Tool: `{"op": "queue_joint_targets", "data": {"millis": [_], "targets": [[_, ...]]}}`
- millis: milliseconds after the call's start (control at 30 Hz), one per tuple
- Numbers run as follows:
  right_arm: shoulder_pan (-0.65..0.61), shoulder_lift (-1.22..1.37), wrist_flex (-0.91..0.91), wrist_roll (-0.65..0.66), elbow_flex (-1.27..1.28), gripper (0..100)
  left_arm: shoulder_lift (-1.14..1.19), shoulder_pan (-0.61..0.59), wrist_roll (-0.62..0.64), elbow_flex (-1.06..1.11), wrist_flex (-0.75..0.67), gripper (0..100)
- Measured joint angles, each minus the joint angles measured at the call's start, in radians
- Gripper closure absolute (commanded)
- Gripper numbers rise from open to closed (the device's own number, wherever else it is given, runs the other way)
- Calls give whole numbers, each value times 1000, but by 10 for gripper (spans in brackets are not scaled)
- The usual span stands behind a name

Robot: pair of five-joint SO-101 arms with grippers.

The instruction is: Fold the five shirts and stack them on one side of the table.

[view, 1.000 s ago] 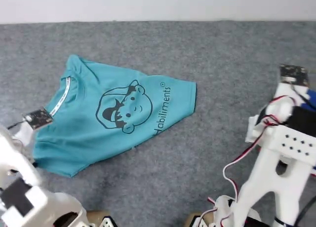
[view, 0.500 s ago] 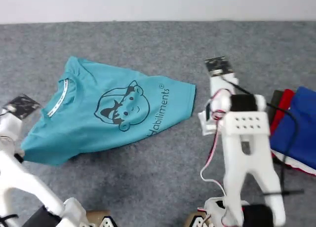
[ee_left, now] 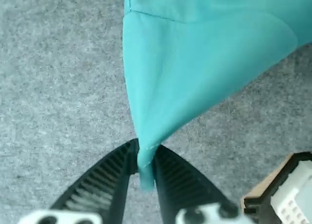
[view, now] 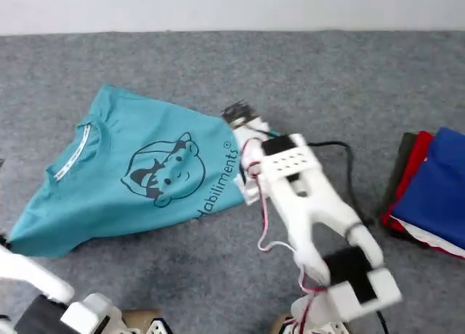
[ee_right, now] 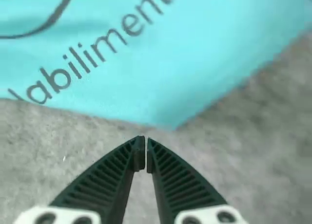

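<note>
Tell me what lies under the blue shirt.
Under the blue shirt, edges of a red shirt, a dark shirt and white fabric show; the rest is covered.

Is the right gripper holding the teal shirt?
No, the right gripper is shut on nothing, over the grey mat beside the teal shirt's edge.

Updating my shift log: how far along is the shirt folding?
Done: a stack of folded shirts sits at the right edge of the table; count unclear. In hand: the left pincer is shut on a corner of the teal shirt, which lies spread out; the right pincer is shut, empty, beside its hem. Left: folding the teal shirt and stacking it.
</note>
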Motion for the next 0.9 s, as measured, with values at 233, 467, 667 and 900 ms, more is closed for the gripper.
{"op": "queue_joint_targets", "data": {"millis": [233,467,667,900], "targets": [[-95,275,6,0,-163,990,9,-9,2,0,0,987],[-118,480,28,0,-465,990,9,-9,32,0,0,987],[-100,695,25,0,-882,990,9,-9,38,43,0,987],[-107,976,25,0,-1396,990,9,-9,43,60,-11,987]]}}
